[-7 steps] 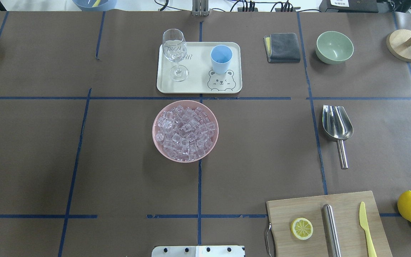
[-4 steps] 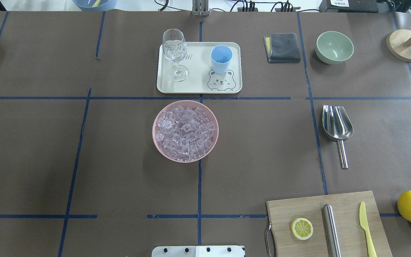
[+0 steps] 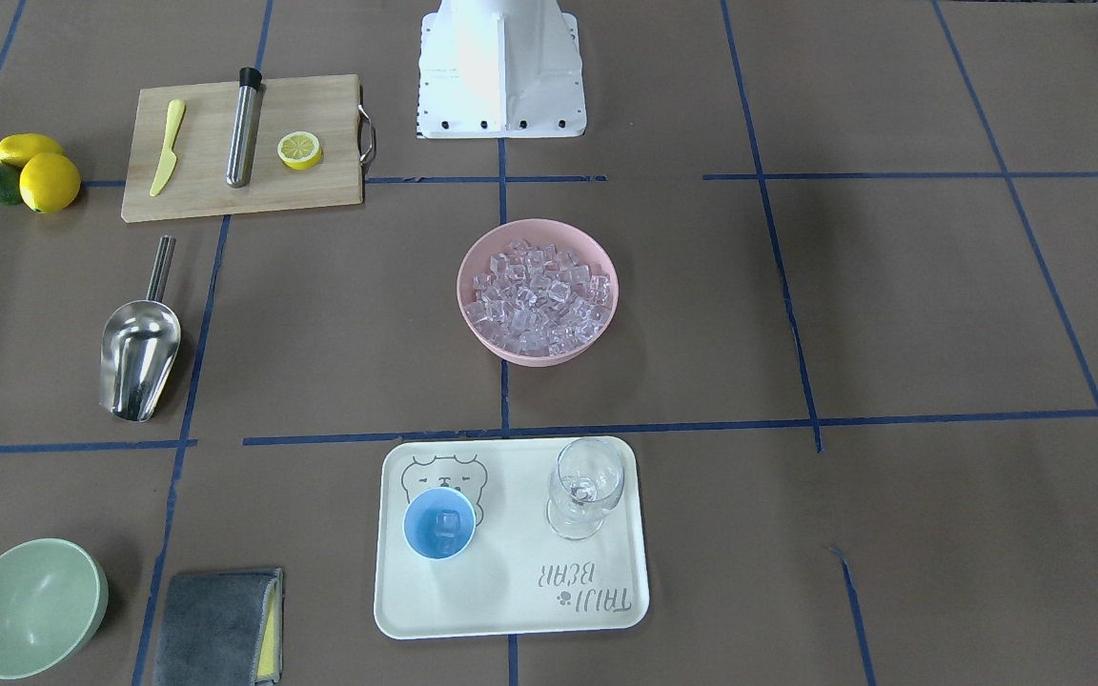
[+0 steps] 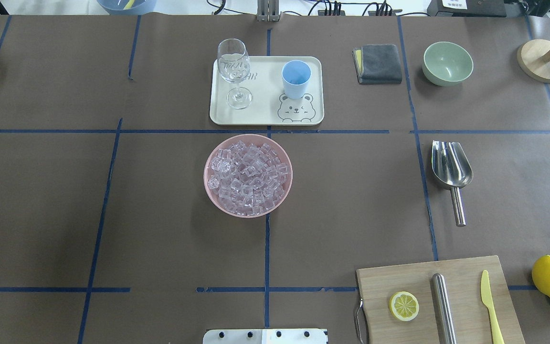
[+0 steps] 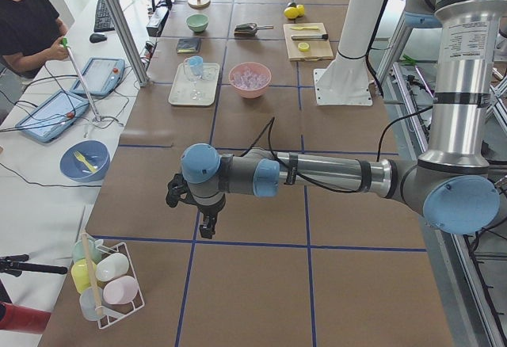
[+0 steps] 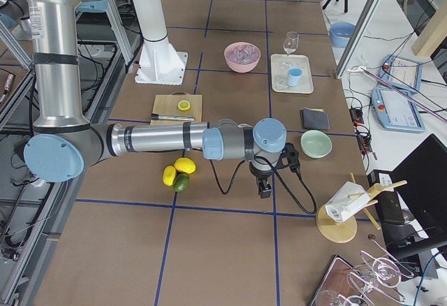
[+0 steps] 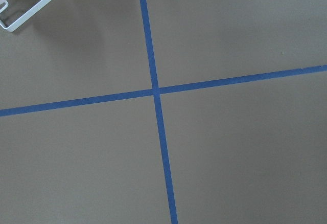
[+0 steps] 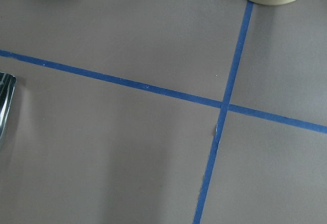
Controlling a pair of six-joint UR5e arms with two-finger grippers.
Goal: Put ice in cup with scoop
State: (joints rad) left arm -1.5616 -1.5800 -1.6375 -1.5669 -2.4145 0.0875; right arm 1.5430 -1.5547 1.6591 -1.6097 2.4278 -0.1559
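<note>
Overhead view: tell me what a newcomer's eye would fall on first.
The pink bowl heaped with ice sits dead centre and draws the eye first. Beyond it, the light-blue cup stands on a cream tray beside a stemmed glass; the steel scoop lies alone to the robot's right.

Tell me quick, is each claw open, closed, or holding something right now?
Left claw: holding nothing; open or closed cannot be told, only a side view shows it.
Right claw: holding nothing; open or closed cannot be told, side view only; the scoop lies apart, not in it.
</note>
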